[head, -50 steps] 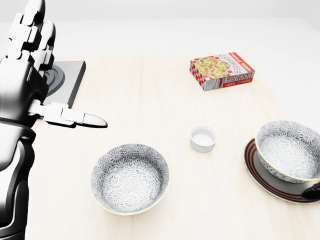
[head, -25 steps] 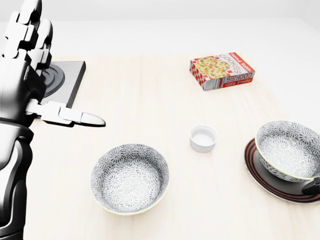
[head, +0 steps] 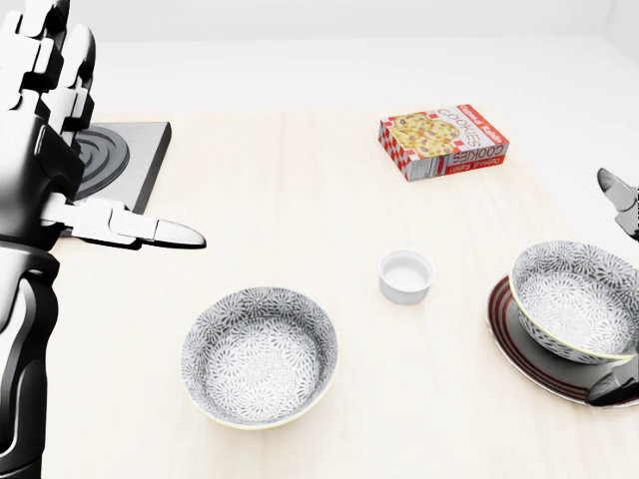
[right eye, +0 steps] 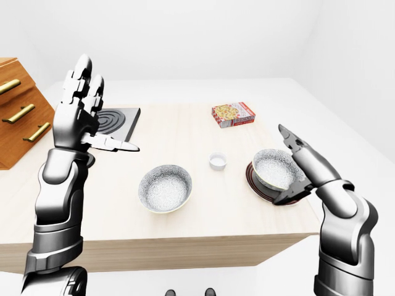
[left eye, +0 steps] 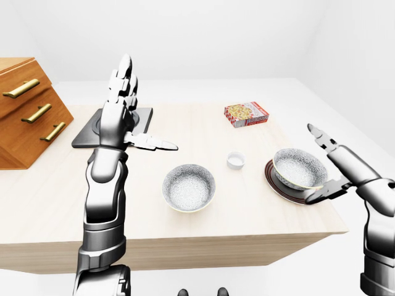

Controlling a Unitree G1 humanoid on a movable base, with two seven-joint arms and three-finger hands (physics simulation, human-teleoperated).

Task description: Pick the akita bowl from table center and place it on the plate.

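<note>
On the wooden table (left eye: pixel 55 209) in the left-eye view, I saw one akita bowl (left eye: pixel 299 168) sitting on the plate (left eye: pixel 276 183) at the right, and my right hand (left eye: pixel 336 166) spread wide just beside it, holding nothing. From the head view, a second patterned bowl (head: pixel 260 355) sat low in the middle, near a small white cup (head: pixel 406 275) and a cookie box (head: pixel 443 141). Over in the right-eye view, my left hand (right eye: pixel 80 117) was raised with fingers spread, empty, near the stove plate (right eye: pixel 117 120).

White walls and white floor under even light; a pale wooden table (left eye: pixel 259 216) fills the room's middle, a wooden drawer chest (left eye: pixel 28 108) at nine o'clock
</note>
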